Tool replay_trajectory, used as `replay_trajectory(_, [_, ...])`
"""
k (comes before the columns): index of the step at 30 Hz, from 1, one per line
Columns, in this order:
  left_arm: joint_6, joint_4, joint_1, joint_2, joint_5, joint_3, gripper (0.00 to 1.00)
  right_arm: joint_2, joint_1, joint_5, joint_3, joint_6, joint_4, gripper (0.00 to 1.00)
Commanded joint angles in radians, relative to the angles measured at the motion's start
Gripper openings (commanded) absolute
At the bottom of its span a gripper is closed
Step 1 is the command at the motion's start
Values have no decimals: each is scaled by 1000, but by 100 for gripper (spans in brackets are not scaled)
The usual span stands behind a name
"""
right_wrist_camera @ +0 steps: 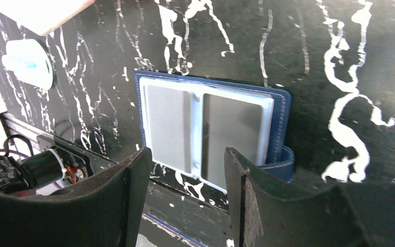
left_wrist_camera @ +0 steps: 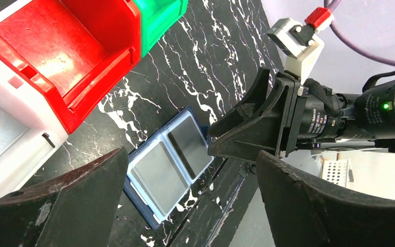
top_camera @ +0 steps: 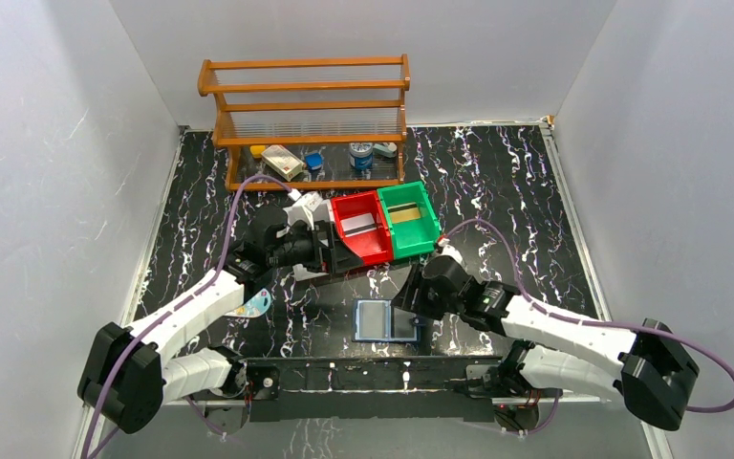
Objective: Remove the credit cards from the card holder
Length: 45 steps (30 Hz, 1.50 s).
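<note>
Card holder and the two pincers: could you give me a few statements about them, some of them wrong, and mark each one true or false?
1. The card holder lies opened flat on the table. True.
2. The right pincer is clamped on the card holder. False: its jaws stand apart, gripping nothing.
3. The left pincer holds a card. False: it is wide open and empty.
4. A red bin stands right beside a green bin. True.
</note>
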State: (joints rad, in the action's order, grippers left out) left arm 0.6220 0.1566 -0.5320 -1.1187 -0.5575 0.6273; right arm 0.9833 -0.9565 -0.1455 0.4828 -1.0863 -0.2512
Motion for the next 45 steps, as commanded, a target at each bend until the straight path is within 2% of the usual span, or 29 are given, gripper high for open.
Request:
replay_trajectory(1, [-48,-25,2,4,-53,47,92,55,-29,3,72,24,81,62])
replay_trajectory(10, [-59,-29,-11,-55,-129,67,82,200,-81,-79,155,2,-54,62])
replay_trajectory(13, [-79,-30,-43,-72,-141,73,82,184,-82,-126,148,-17,-100,62])
replay_trajectory(17, [-120,-69,-140,-130,-105,109,82,153,-82,-189,124,-37,-148,62])
replay_trajectory(28, [-103,-52,-265,-245,-72,152,78,87,-78,-198,49,-81,-117,62])
replay_trajectory(33, [-76,-61,-268,-255,1,140,77,54,-78,-181,78,-58,-107,61])
replay_trajectory(38, [-84,-97,-267,-149,157,123,77,27,-79,-109,86,-3,-36,61])
replay_trajectory(41, [-81,-107,-267,-100,238,107,77,57,-79,-43,78,22,58,61])
replay_trajectory(45, [-76,-108,-268,-74,266,98,77,146,-80,-13,90,30,60,61])
